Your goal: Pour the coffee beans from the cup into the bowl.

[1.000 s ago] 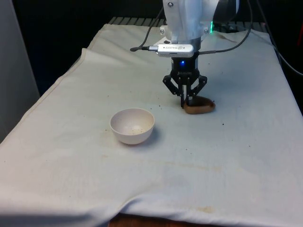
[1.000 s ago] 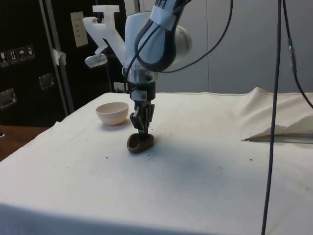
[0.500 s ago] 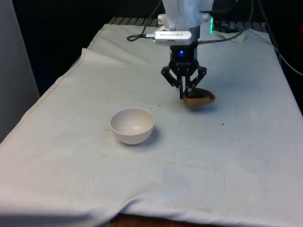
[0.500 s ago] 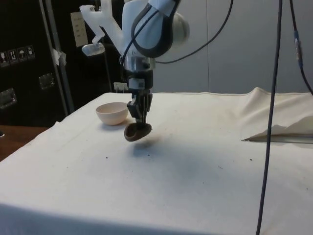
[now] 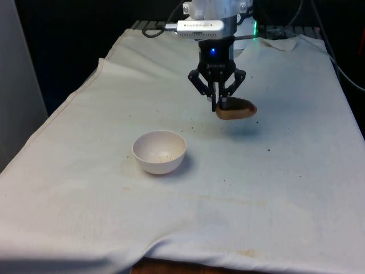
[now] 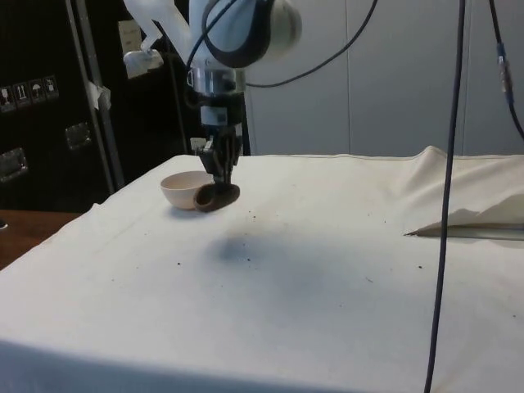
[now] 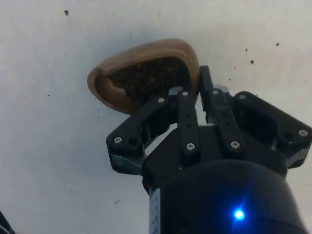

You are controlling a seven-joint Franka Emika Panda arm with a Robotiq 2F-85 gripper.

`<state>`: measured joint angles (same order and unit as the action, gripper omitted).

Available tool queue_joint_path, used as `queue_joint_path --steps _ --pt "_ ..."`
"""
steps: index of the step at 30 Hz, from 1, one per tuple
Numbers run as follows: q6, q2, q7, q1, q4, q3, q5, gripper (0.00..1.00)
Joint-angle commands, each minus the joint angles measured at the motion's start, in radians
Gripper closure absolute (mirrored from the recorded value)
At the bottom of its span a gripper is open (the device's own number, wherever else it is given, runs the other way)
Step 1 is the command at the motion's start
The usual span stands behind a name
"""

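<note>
The gripper (image 5: pixel 219 107) is clenched on the rim of a brown wooden cup (image 5: pixel 235 110) and holds it in the air above the table (image 5: pixel 296 171), with the cup's shadow on the white cloth (image 5: pixel 85 188) straight below. In the wrist view the gripper (image 7: pixel 198 92) has one finger inside the cup (image 7: pixel 141 73) and one outside, pinching the wall at one end of the oval rim. The cup is shallow and longish; its long axis runs away from the fingers, level with the table, and in the front view it sticks out from the gripper toward the front view's right. Its mouth faces up, and dark coffee beans (image 7: pixel 146 78) lie inside it. No writing on the cup can be read. The pale bowl (image 5: pixel 159 151) stands on the table lower than the gripper, nearer the front camera and off toward the front view's left, apart from the cup. In the side view the cup (image 6: pixel 214 196) hangs under the gripper (image 6: pixel 219 182) and overlaps the bowl (image 6: pixel 182 189) behind it. A few dark specks (image 5: pixel 194 127) dot the cloth below the gripper.
</note>
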<state>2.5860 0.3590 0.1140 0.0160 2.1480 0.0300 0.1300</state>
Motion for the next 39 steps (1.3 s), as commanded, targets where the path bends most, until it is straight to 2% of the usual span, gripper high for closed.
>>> queue_joint_path --steps 1,4,7,8,9,16,24,25,27,33,35,36,39 --pt "-0.007 0.0 0.0 0.0 -0.008 0.002 0.0 1.0" --pt "-0.046 0.012 0.0 0.0 -0.056 0.015 -0.008 1.0" --pt "-0.067 0.02 0.004 0.0 -0.086 0.021 -0.007 1.0" --pt "-0.056 0.016 0.007 0.0 -0.077 0.018 0.0 1.0" --pt "-0.079 0.026 0.006 0.0 -0.107 0.026 -0.008 1.0" --pt "-0.133 0.054 0.016 0.001 -0.194 0.047 -0.007 1.0" --pt "-0.175 0.083 0.031 0.003 -0.267 0.069 -0.005 1.0" --pt "-0.159 0.077 0.03 0.001 -0.252 0.065 -0.001 1.0" --pt "-0.19 0.095 0.039 0.004 -0.296 0.078 -0.004 1.0" --pt "-0.217 0.127 0.054 0.005 -0.362 0.101 -0.003 1.0" --pt "-0.208 0.126 0.054 0.001 -0.36 0.103 -0.001 1.0" --pt "-0.223 0.138 0.059 0.005 -0.381 0.107 -0.003 1.0" --pt "-0.229 0.152 0.065 0.005 -0.407 0.118 -0.003 1.0"
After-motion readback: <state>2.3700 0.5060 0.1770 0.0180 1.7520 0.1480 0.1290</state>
